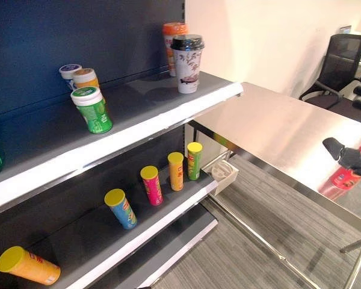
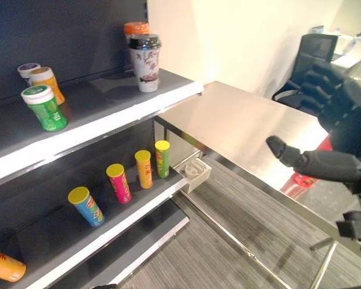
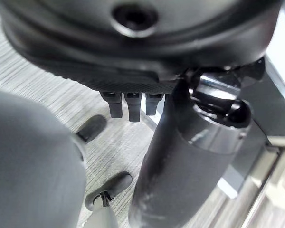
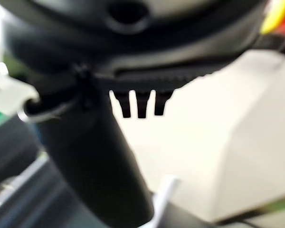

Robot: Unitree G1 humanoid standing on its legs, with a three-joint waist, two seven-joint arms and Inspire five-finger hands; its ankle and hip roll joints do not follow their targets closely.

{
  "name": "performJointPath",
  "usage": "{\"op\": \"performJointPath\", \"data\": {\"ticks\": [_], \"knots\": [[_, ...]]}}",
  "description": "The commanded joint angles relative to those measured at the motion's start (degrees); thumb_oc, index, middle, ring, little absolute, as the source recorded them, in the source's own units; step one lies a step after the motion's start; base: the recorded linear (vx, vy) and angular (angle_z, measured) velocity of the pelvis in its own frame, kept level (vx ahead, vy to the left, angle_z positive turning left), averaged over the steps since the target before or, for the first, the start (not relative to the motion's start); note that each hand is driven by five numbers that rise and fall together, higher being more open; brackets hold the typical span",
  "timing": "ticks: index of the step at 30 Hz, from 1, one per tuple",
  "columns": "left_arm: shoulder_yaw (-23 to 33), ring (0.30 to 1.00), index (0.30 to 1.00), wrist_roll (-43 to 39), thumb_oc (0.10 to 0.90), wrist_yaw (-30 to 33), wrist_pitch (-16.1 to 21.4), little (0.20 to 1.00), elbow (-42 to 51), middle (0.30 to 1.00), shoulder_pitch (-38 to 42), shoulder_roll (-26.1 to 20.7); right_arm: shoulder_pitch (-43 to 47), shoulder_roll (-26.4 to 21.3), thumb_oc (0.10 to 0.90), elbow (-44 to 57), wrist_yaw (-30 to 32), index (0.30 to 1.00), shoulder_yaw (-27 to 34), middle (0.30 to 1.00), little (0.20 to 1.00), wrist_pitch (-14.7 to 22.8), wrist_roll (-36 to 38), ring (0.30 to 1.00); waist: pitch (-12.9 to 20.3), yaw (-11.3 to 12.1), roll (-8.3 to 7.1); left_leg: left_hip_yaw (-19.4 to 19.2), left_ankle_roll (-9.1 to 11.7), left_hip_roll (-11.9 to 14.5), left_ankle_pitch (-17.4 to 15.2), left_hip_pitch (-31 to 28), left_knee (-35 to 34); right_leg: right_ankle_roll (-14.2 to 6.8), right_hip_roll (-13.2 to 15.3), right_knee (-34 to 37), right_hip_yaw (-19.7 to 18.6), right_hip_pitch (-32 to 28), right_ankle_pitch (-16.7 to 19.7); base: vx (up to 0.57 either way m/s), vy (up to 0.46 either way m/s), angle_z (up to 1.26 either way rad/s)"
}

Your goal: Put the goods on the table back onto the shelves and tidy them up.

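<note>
Grey striped carpet runs under a dark shelving unit on the left and a brushed-steel surface (image 1: 277, 129) on the right, with a cream wall behind and a black office chair (image 1: 340, 63) at the far right; a small white basket (image 1: 225, 176) hangs beside the far end of the lower shelf.

Most of the goods look shelved already; on the upper shelf (image 1: 126, 129) stand a green tub with a white lid (image 1: 92, 109), an orange tub (image 1: 85, 77) and a purple-topped tub (image 1: 69, 71) behind it, then a tall patterned cup with a black lid (image 1: 186, 62) in front of an orange-lidded cup (image 1: 173, 37); on the lower shelf (image 1: 150, 220) stand yellow-lidded crisp tubes: an orange one (image 1: 27, 265) at the near left, a blue one (image 1: 121, 208), a pink one (image 1: 151, 185), an orange one (image 1: 175, 171) and a green one (image 1: 194, 160).

Left to do, by my reading: a red crisp tube (image 1: 348, 177) lies on the surface at the near right edge.

The right robot hand (image 2: 334, 120) hovers over that tube, fingers loosely spread and thumb out, holding nothing; the left robot hand (image 3: 128, 107) hangs low over the carpet, fingers relaxed and empty.
</note>
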State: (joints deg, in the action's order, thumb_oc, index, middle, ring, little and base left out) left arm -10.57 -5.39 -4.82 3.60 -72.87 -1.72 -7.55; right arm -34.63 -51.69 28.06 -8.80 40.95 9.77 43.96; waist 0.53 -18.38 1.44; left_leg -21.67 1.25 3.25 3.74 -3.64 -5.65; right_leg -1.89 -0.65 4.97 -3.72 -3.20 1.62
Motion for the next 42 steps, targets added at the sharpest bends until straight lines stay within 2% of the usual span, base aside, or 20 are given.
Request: {"op": "performJointPath", "data": {"ticks": [1, 7, 8, 10, 11, 12, 14, 16, 18, 21, 24, 26, 29, 32, 34, 37, 39, 40, 41, 42], "knots": [[0.81, 0.9, 0.9, 1.6, 0.8, -1.56, 1.91, 0.9, -1.51, 0.9, 3.23, -2.18, 8.48, 3.28, 0.8, 0.89, 2.26, 0.9, 4.96, 0.9, 0.9, 2.43, -4.16, 0.9, -0.45, 1.14, -3.75, -0.64, 0.78, 0.7, -8.24, -5.26, 0.65, -6.7, 4.79, -2.06, -0.72, 4.07, 3.7, -0.01, 0.102, -0.17], [-1.05, 0.9, 0.9, 2.63, 0.8, -1.91, 1.96, 0.9, -2.02, 0.9, 3.98, -1.38, 11.03, 8.12, 0.8, 1.09, 4.64, 0.9, 6.58, 0.9, 0.9, 4.16, -5.73, 0.9, -1.86, -2.2, -3.25, -2.86, -0.32, -0.18, -8.94, -5.06, 0.65, -7.68, 4.59, -5.07, -3.16, 7.03, 4.27, -0.03, 0.07, -0.29], [-1.6, 0.9, 0.9, 2.65, 0.8, -1.83, 2.03, 0.9, -2.04, 0.9, 3.94, -1.28, 14.55, 9.76, 0.8, 0.38, 8.12, 0.9, 8.53, 0.9, 0.9, 6.39, -7.73, 0.9, -2.58, -3.71, -3.34, -4.82, -0.75, -0.46, -9.25, -4.78, 0.65, -8.64, 4.41, -5.26, -4.26, 8.78, 6.09, -0.08, 0.047, -0.35], [-2.2, 0.9, 0.9, 2.72, 0.8, -1.75, 1.98, 0.9, -1.63, 0.9, 4.54, -1.57, 18.55, 11.22, 0.8, -0.74, 11.38, 0.9, 8.02, 0.9, 0.9, 8.15, -9.32, 0.9, -3.37, -3.95, -3.5, -7.0, -0.91, -0.55, -9.19, -4.05, 0.65, -9.66, 4.46, -5.04, -4.5, 10.82, 8.83, -0.09, 0.013, -0.49], [-2.76, 0.9, 0.9, 2.68, 0.8, -1.76, 2.02, 0.9, -1.2, 0.9, 4.72, -1.78, 20.46, 11.6, 0.8, -0.78, 12.57, 0.9, 7.52, 0.9, 0.9, 9.55, -9.44, 0.9, -3.84, -3.33, -2.79, -7.65, -0.93, -0.03, -10.36, -3.96, 0.65, -10.24, 5.22, -4.83, -2.11, 11.62, 8.84, -0.11, -0.007, -1.29], [-3.33, 0.9, 0.9, 2.47, 0.8, -1.55, 1.87, 0.9, -0.73, 0.9, 5.39, -2.04, 22.88, 11.73, 0.8, -1.29, 13.98, 0.9, 6.37, 0.9, 0.9, 10.98, -9.53, 0.9, -4.4, -2.29, -2.14, -9.12, -0.71, 0.99, -10.01, -3.03, 0.65, -10.25, 6.44, -5.38, 2.8, 12.36, 8.6, -0.14, -0.029, -1.64], [-4.6, 0.9, 0.9, 3.06, 0.8, -0.86, 1.62, 0.9, 0.19, 0.9, 6.63, -2.58, 25.59, 12.1, 0.8, -1.36, 17.25, 0.9, 5.67, 0.9, 0.9, 11.61, -13.34, 0.9, -4.87, -1.31, -1.27, -10.69, -0.44, 2.56, -8.62, -1.36, 0.65, -9.22, 8.33, -8.42, 10.28, 12.02, 5.0, -0.21, -0.07, -1.42], [-4.85, 0.9, 0.9, 3.8, 0.8, -0.69, 1.63, 0.9, 0.98, 0.9, 7.34, -3.64, 27.12, 11.26, 0.8, -1.31, 19.22, 0.9, 6.24, 0.9, 0.9, 11.52, -17.66, 0.9, -4.87, -0.37, -1.07, -12.41, -0.48, 3.55, -7.78, -0.89, 0.65, -8.5, 9.84, -11.03, 12.55, 10.67, 2.48, -0.17, -0.062, -0.95], [-5.36, 0.9, 0.9, 3.84, 0.8, -0.83, 1.72, 0.9, 1.52, 0.9, 7.53, -4.51, 30.15, 10.0, 0.8, -2.45, 21.13, 0.9, 4.97, 0.9, 0.9, 12.31, -18.38, 0.9, -4.61, 2.03, -0.9, -15.04, -0.39, 4.35, -6.9, -0.6, 0.65, -8.22, 12.87, -12.62, 16.02, 8.36, 1.64, -0.16, -0.128, -0.74], [-4.04, 0.9, 0.9, 3.32, 0.8, -0.85, 1.7, 0.9, 2.98, 0.9, 6.82, -5.67, 32.54, 9.13, 0.8, -5.17, 23.87, 0.9, 1.64, 0.9, 0.9, 8.51, -26.95, 0.9, -2.94, 6.32, -1.53, -18.33, 0.04, 5.15, -5.71, 0.0, 0.68, -9.87, 19.3, -10.96, 22.4, 3.74, 7.0, -0.1, -0.241, -0.78], [-2.54, 0.9, 0.9, 2.2, 0.8, -0.8, 1.47, 0.9, 3.04, 0.9, 5.76, -7.19, 33.73, 9.5, 0.8, -7.37, 24.23, 0.9, -1.77, 0.9, 0.9, 5.68, -28.7, 0.9, -0.55, 9.45, -3.2, -19.91, 0.61, 5.87, -4.42, 1.23, 0.89, -12.55, 22.68, -6.71, 24.88, -0.05, 14.14, -0.07, -0.289, -0.54], [-0.26, 0.9, 0.9, 0.92, 0.8, -0.33, 1.18, 0.9, 2.44, 0.9, 5.96, -7.89, 33.53, 9.24, 0.8, -9.02, 22.4, 0.9, -5.75, 0.9, 0.9, 2.9, -29.79, 0.9, 0.48, 10.83, -4.35, -21.1, 1.66, 6.85, -3.06, 1.18, 0.98, -12.9, 22.15, -3.35, 25.51, -0.76, 14.5, -0.04, -0.299, -0.52], [0.51, 0.9, 0.9, 0.87, 0.8, 0.0, 0.98, 0.9, 1.63, 0.9, 7.11, -8.25, 33.1, 8.05, 0.8, -10.43, 18.62, 0.9, -11.11, 0.9, 0.9, 0.11, -29.28, 0.9, 0.23, 12.21, -5.53, -21.89, 4.11, 9.43, -0.18, 1.0, 1.1, -12.36, 19.41, -0.6, 25.38, -0.82, 10.03, -0.02, -0.283, -0.5], [-0.15, 0.9, 0.9, 1.2, 0.8, 0.19, 1.01, 0.9, 1.74, 0.9, 7.62, -7.61, 31.9, 7.52, 0.8, -9.69, 16.51, 0.9, -12.87, 0.9, 0.9, 0.0, -27.98, 0.9, -0.12, 12.37, -5.06, -21.57, 6.14, 12.41, 2.4, 1.1, 1.12, -11.0, 16.84, -0.27, 25.33, -1.1, 6.19, -0.01, -0.28, -0.01], [-0.11, 0.9, 0.9, 1.85, 0.8, 0.58, 1.55, 0.9, 0.62, 0.9, 6.34, -4.73, 30.04, 7.93, 0.8, -9.13, 14.81, 0.9, -14.7, 0.9, 0.9, 1.15, -27.14, 0.9, -0.91, 12.68, -4.97, -20.75, 7.95, 15.87, 5.47, 1.29, 1.23, -8.51, 12.76, -0.14, 25.46, -1.97, 1.18, -0.01, -0.344, -0.03], [-0.88, 0.9, 0.9, 0.83, 0.8, 0.65, 1.48, 0.9, 1.81, 0.9, 7.3, -4.53, 30.94, 7.9, 0.8, -8.02, 13.71, 0.9, -17.03, 0.9, 0.9, 1.05, -26.08, 0.9, -1.23, 12.56, -4.34, -20.11, 8.8, 17.72, 6.77, 1.06, 1.25, -7.28, 10.22, -0.08, 25.47, -2.77, -0.96, 0.0, -0.222, 0.12], [-1.23, 0.9, 0.9, -0.41, 0.8, 0.5, 1.57, 0.9, 2.96, 0.9, 6.98, -4.48, 32.6, 7.83, 0.8, -8.53, 13.3, 0.9, -19.52, 0.9, 0.9, 1.62, -24.7, 0.9, -1.85, 13.21, -4.27, -18.0, 9.06, 18.28, 7.58, 1.82, 1.3, -6.66, 9.16, -0.05, 24.91, -3.06, -2.02, -0.02, -0.155, -0.12], [-2.18, 0.9, 0.9, -1.73, 0.8, 0.99, 2.25, 0.9, 3.62, 0.9, 6.62, -4.23, 35.07, 7.65, 0.8, -9.2, 13.18, 0.9, -22.6, 0.9, 0.9, 1.53, -24.0, 0.9, -2.83, 15.15, -4.35, -11.25, 8.93, 17.08, 7.25, 3.51, 1.35, -6.07, 8.29, 0.03, 23.5, -3.39, -3.07, -0.02, -0.116, -0.12], [-2.29, 0.9, 0.9, -2.55, 0.8, 1.14, 2.47, 0.9, 3.73, 0.9, 6.55, -4.1, 36.5, 7.67, 0.8, -9.91, 13.38, 0.9, -24.02, 0.9, 0.9, 1.75, -23.56, 0.9, -3.23, 15.61, -4.39, -7.54, 8.63, 16.26, 6.47, 4.32, 1.34, -6.03, 8.18, 0.03, 23.1, -3.53, -3.35, -0.01, -0.101, -0.11], [-2.17, 0.9, 0.9, -2.61, 0.8, 1.14, 2.48, 0.9, 3.73, 0.9, 6.58, -4.12, 36.83, 7.59, 0.8, -10.16, 13.42, 0.9, -24.28, 0.9, 0.9, 1.85, -23.55, 0.9, -3.27, 15.22, -4.41, -7.24, 8.55, 16.16, 6.43, 4.46, 1.37, -6.08, 8.24, 0.03, 23.36, -3.61, -3.39, -0.04, -0.038, -0.22]]}}
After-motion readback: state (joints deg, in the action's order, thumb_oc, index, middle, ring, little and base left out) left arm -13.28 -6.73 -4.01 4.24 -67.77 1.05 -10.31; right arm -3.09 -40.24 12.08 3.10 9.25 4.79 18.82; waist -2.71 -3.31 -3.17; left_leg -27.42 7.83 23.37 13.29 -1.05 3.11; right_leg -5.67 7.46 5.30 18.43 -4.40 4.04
